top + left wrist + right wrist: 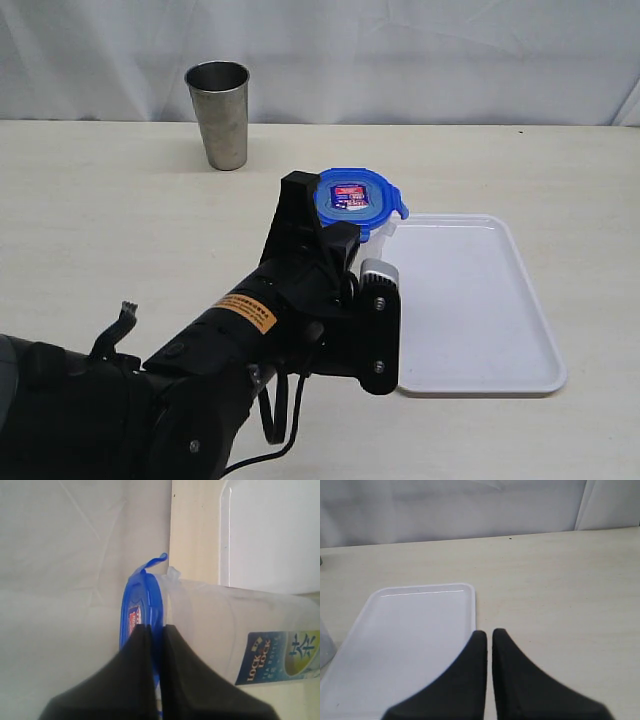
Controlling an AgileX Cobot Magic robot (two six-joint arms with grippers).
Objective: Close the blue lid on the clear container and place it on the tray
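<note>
Capping is seemingly finishing, the narrowed left tool [157, 627] pressing the rim of the blue lid [358, 196] on the clear container [220, 630], the right tool [489, 632] hovering closed and empty, the tray [480, 300] not yet receiving anything.

Blue lid [360, 197], white tray [470, 300], grey cup [220, 115], beige table [100, 230]

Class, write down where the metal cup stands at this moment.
In the exterior view the metal cup stands upright at the table's back edge, left of centre, apart from the blue lid and tray.
</note>
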